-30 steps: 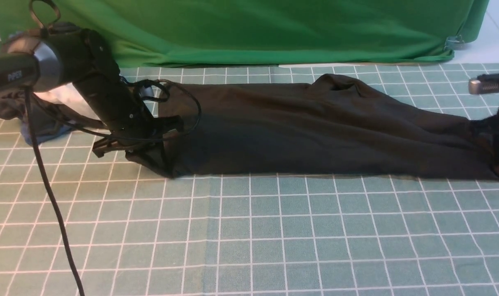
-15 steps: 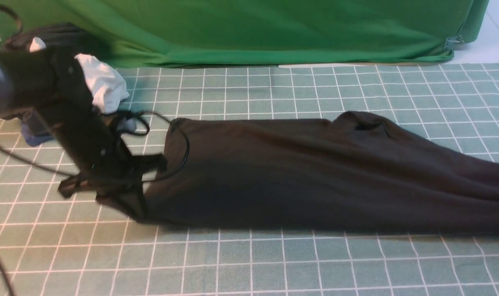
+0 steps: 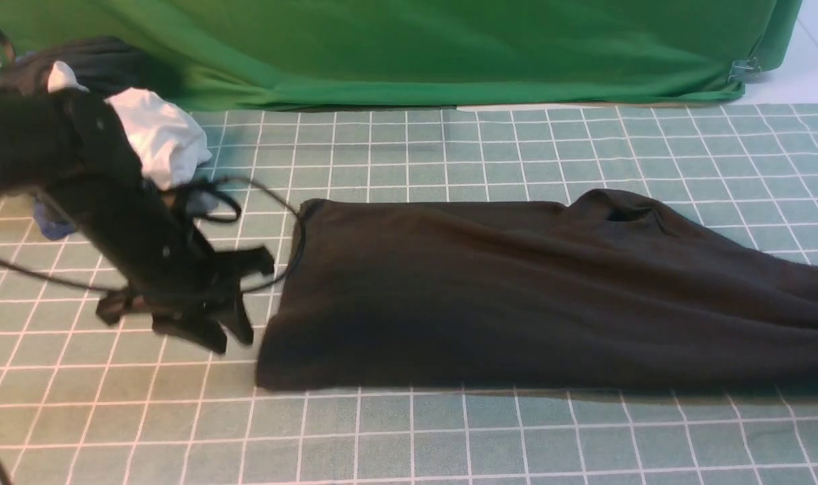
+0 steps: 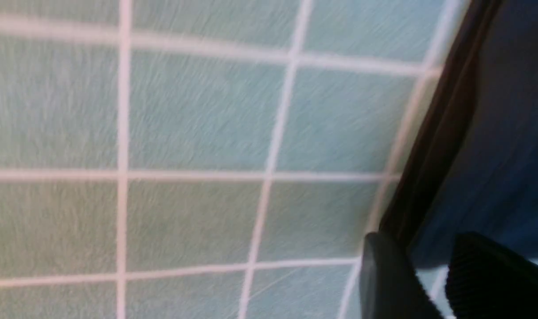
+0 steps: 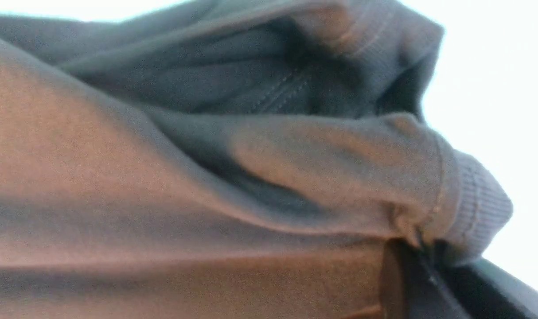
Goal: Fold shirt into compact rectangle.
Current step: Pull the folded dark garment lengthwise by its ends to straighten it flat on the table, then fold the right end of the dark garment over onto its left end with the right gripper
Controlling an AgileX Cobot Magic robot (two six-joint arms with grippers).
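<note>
The black shirt lies as a long folded band across the checked cloth and runs off the right edge of the front view. My left gripper hangs just left of the shirt's left end, apart from it. In the left wrist view the left gripper is open, with bare tablecloth between its fingers and the shirt's edge just beyond. My right gripper is out of the front view. In the right wrist view the right gripper is shut on a bunched, ribbed edge of the shirt.
A heap of white, dark grey and blue clothes sits at the back left behind my left arm. The green backdrop cloth hangs along the back. The left arm's black cable loops over the shirt's left edge. The checked tablecloth covers the table.
The shirt was dragged toward the front and to the right. My left gripper let go of its left end and opened. My right arm moved out of the front view.
</note>
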